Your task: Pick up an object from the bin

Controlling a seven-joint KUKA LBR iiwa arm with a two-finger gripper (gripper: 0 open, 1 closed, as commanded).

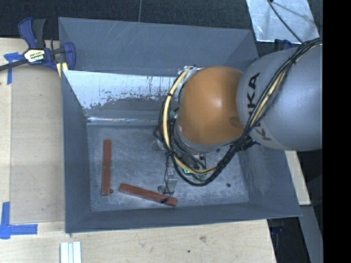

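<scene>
Two flat reddish-brown sticks lie on the bin floor. One stick (106, 167) stands lengthwise along the left side. The other stick (143, 193) lies slanted near the front wall, its right end under the gripper. My gripper (168, 189) hangs below the orange cover, its tip down at that right end of the slanted stick. Whether the fingers touch or close round the stick is hidden.
The arm and its orange cover with looped cables fill the middle and right of the bin. The bin's sloped walls rise on all sides. Bare floor lies between the two sticks.
</scene>
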